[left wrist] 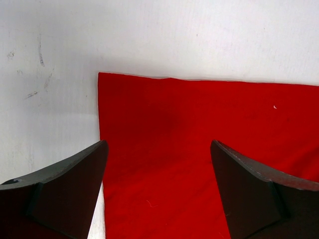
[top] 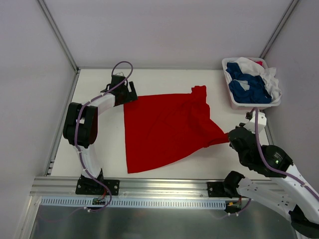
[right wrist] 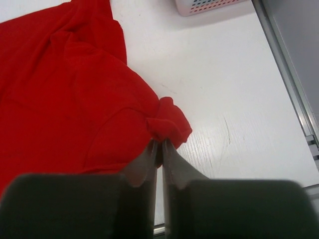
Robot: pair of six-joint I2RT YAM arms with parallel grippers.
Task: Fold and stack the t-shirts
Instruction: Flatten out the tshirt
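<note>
White walls close in a white tabletop (top: 164,169) on three sides.

The right gripper (right wrist: 160,149) is raised high near the right edge, about midway along it. Its jaws are pressed together on a small bunch of the red shirt (top: 159,129), and the cloth is drawn out to a point there.

From that pinch the shirt fans out leftward over the middle of the tabletop. It lies mostly flat, with a straight left side running from the far part of the tabletop toward the near edge. A crumpled bit, maybe a sleeve, sticks out toward the far edge.

The left gripper (top: 127,92) is over the shirt's far-left corner. Its jaws are spread wide and hold nothing. Whether it touches the cloth cannot be told.

A basket (top: 249,105) in the far-right corner holds a blue shirt (top: 246,84) and a white shirt (top: 269,79).

This looks like the spreading step, before any fold. The next move likely calls for the right gripper to open and let go of the cloth.

Bare tabletop lies left of the shirt and along the far edge. The right gripper has little room, with the right edge and the basket both near. The shirt's near side lies close to the near edge.
</note>
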